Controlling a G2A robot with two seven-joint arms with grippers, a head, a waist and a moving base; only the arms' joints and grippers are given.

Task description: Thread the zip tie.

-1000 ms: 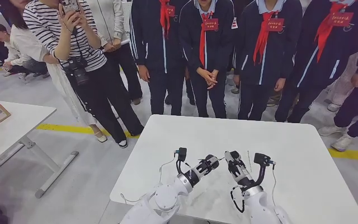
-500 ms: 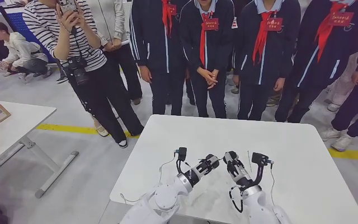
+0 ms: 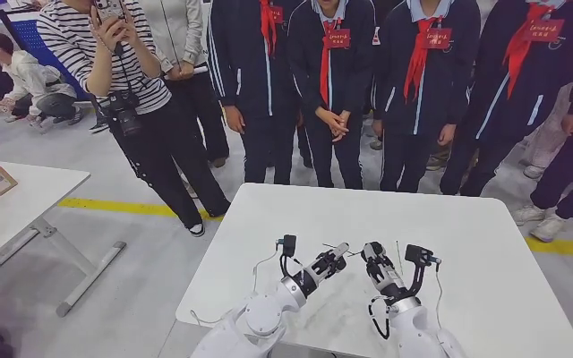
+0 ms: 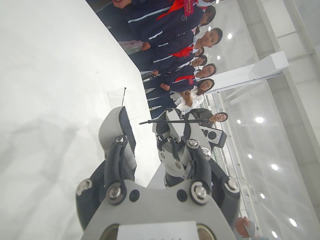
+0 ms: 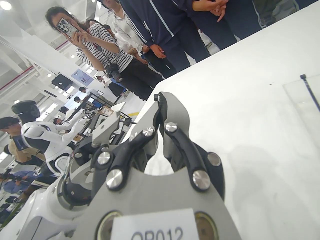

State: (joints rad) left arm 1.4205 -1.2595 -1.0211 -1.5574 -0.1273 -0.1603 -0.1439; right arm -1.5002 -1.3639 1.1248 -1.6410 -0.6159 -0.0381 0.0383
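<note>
right gripper (image 5: 159,103) is pinched closed on the black zip tie (image 4: 172,121), held level above the white table (image 3: 466,224) — its thin tip points toward the left gripper (image 3: 337,258), whose fingers stand apart, gripping nothing. the tip seems to sit between those fingers, though that's hard to judge. a second zip tie (image 5: 310,88) lies on a clear sheet (image 5: 297,101) beside the right arm.

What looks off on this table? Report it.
Nothing is spilled or damaged. One oddity: a spare zip tie lies loose on the table, apart from the held zip tie clamped in the right gripper.
</note>
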